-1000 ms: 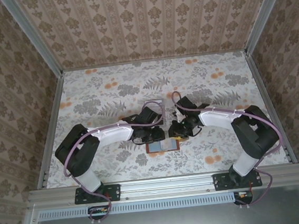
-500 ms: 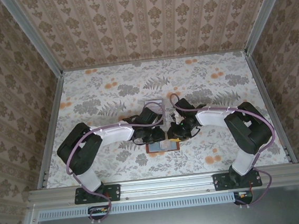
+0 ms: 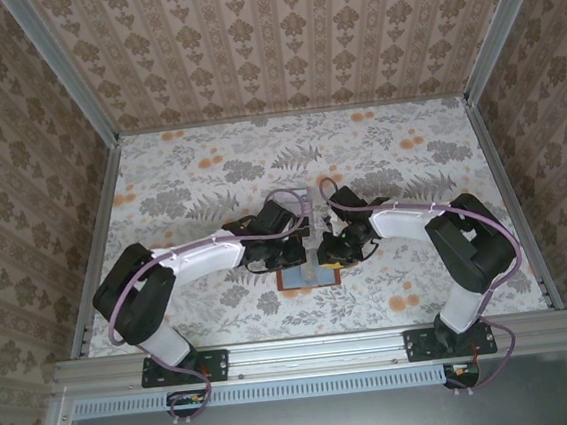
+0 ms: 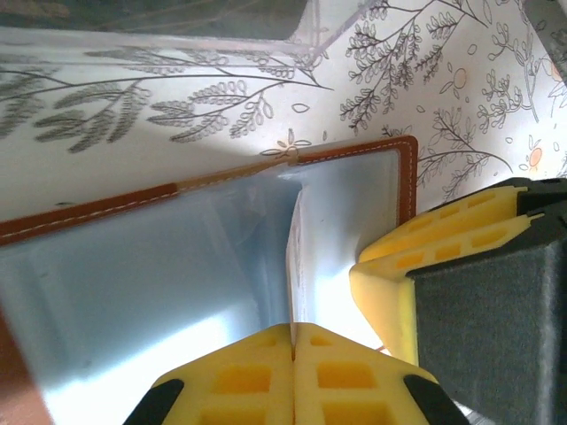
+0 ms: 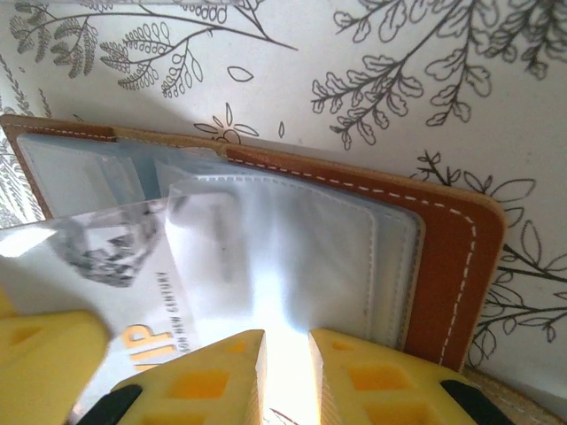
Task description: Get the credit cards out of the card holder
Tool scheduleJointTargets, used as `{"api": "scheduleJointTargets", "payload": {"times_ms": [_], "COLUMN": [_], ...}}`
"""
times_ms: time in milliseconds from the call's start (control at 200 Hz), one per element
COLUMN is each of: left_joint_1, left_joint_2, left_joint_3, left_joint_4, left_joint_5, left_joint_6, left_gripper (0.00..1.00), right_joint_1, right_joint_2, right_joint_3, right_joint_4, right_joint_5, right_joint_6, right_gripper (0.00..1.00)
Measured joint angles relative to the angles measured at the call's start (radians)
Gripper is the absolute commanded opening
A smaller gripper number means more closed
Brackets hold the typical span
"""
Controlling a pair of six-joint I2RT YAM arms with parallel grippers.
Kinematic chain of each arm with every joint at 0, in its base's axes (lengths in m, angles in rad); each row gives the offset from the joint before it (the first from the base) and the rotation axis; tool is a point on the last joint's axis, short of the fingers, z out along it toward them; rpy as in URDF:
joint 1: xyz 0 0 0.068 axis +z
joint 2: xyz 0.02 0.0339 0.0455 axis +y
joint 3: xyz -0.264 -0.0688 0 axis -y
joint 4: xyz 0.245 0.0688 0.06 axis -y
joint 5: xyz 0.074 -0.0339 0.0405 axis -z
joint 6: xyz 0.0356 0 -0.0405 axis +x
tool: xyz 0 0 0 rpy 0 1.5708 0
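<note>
Card holder (image 5: 454,266) lies open. Left gripper (image 4: 292,343) pinches a credit card (image 5: 106,258). Right gripper (image 5: 286,356) has fingers partly open; I cannot tell its hold.

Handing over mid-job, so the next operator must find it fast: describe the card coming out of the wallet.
On the flowered table, an open brown wallet with white stitching lies in the near middle. A card sticks out, tilted, from its grey pockets. Unlike the hazy pockets around it, it is glossy silver with a gem picture and printed letters.
</note>
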Motion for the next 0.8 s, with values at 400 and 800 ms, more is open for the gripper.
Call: {"api": "scheduleJointTargets", "payload": {"times_ms": [400, 800], "left_joint_1": [0.023, 0.029], "left_joint_2": [-0.056, -0.052], "left_joint_3": [0.042, 0.266], "left_joint_4": [-0.217, -0.445], "left_joint_5": [-0.058, -0.111], "left_joint_6": [0.163, 0.662], "left_gripper": [0.0, 0.0], "right_joint_1": [0.0, -0.018], "right_joint_2": [-0.011, -0.117], "right_joint_3": [0.008, 0.061], "right_joint_4": [-0.032, -0.113], "right_joint_5": [0.025, 0.049], "right_joint_6": [-0.006, -0.028], "right_gripper": [0.23, 0.23]}}
